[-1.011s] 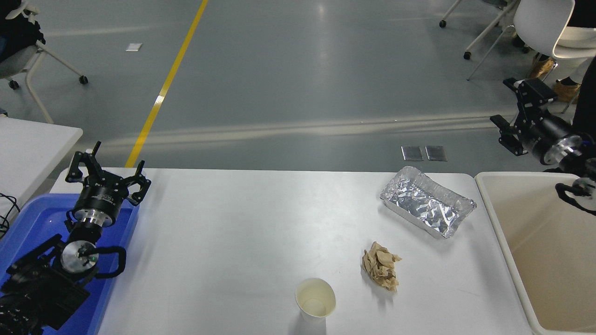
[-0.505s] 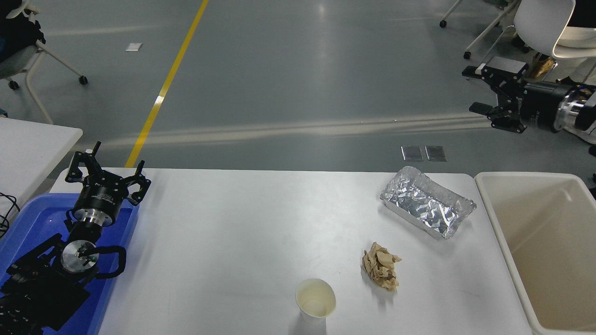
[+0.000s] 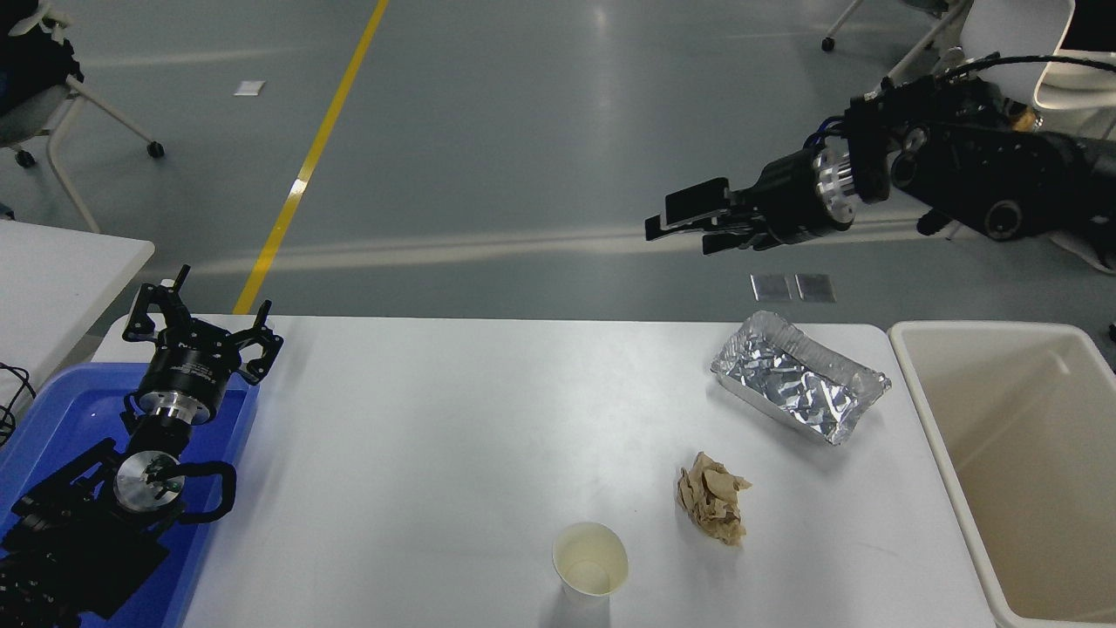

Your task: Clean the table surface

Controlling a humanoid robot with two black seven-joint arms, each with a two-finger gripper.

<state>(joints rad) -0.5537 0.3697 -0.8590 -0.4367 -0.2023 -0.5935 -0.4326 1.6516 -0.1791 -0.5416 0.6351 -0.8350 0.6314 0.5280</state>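
The white table surface (image 3: 436,419) carries a crumpled foil tray (image 3: 800,377) at the back right, a ball of brown paper (image 3: 713,497) in front of it, and an upright paper cup (image 3: 591,563) near the front edge. My right gripper (image 3: 684,225) hangs in the air beyond the table's far edge, up and left of the foil tray, pointing left; it is open and holds nothing. My left gripper (image 3: 202,327) is parked open over the blue bin at the lower left.
A large beige bin (image 3: 937,410) stands against the table's right end. A blue bin (image 3: 52,410) sits at the left end under the left arm. A smaller white table (image 3: 61,270) is at the far left, chairs stand on the floor behind.
My right arm has swung from over the beige bin and reached far left, its gripper now above the table's far edge near the foil tray. The table's objects and the left arm stayed put.
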